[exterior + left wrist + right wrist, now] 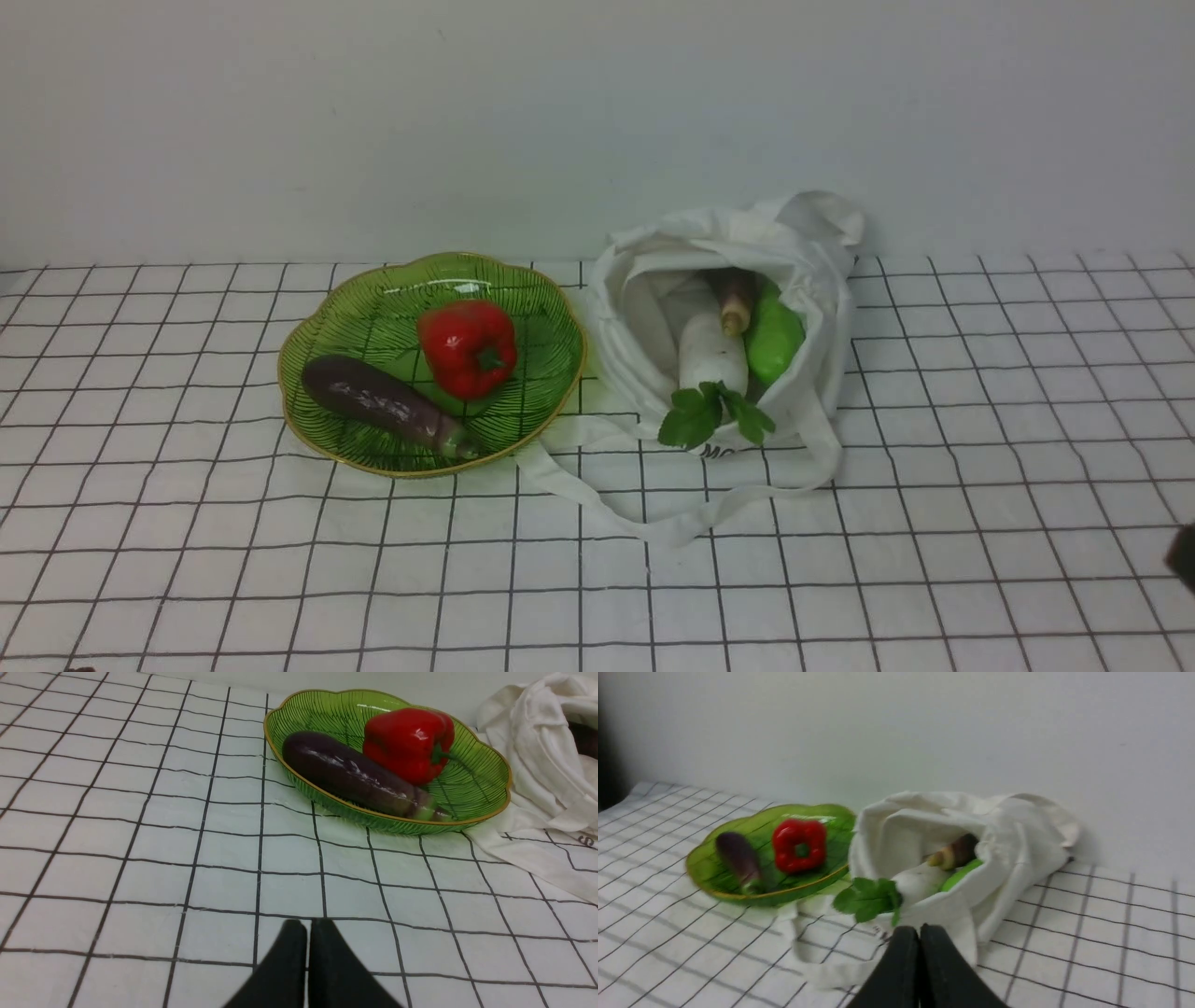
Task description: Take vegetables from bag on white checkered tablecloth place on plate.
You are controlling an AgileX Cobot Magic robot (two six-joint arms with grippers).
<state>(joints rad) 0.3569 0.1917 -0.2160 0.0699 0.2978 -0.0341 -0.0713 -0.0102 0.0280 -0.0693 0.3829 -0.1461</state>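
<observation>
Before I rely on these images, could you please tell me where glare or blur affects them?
Right wrist view: red bell pepper and plate look soft; left wrist view: sharper, with highlights on the eggplant; front view: small glints on the pepper and plate.

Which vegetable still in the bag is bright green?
The plump one at the bag's right side, beside the white radish; the third vegetable there is dark brown.
</observation>
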